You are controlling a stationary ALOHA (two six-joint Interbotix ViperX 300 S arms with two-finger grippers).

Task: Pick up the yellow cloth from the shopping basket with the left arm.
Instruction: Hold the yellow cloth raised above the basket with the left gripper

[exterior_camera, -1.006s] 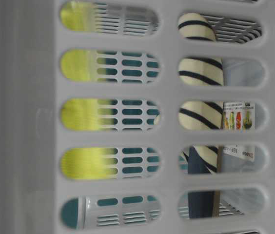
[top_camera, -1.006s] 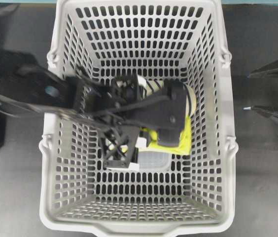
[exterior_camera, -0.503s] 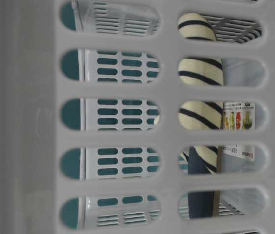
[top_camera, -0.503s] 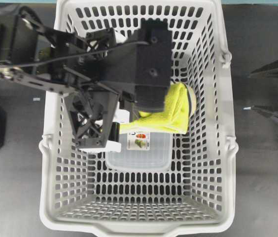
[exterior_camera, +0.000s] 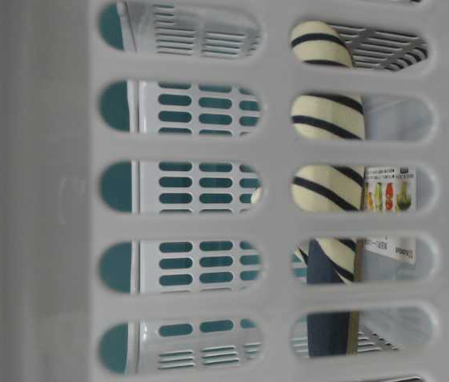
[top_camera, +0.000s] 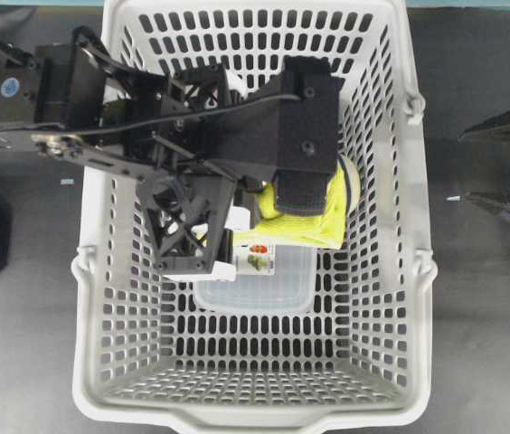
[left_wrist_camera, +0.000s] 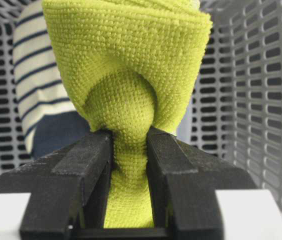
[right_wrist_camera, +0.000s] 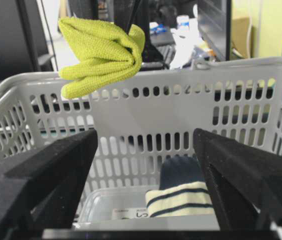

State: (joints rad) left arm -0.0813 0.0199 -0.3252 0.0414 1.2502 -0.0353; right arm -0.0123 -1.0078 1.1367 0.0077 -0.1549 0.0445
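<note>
The yellow cloth is bunched and pinched between the black pads of my left gripper. In the left wrist view the cloth bulges out beyond the shut gripper. In the right wrist view the cloth hangs in the air above the far rim of the grey shopping basket. The basket fills the middle of the overhead view. My right gripper is open and empty outside the basket's right wall, with its jaws wide apart.
A navy and cream striped slipper lies in the basket next to a clear plastic container with a label. The slipper also shows in the table-level view and the left wrist view. The left arm spans the basket's left rim.
My left gripper has risen from near the basket's rim with the yellow cloth in it. The yellow is gone from the table-level view. The container is now uncovered.
</note>
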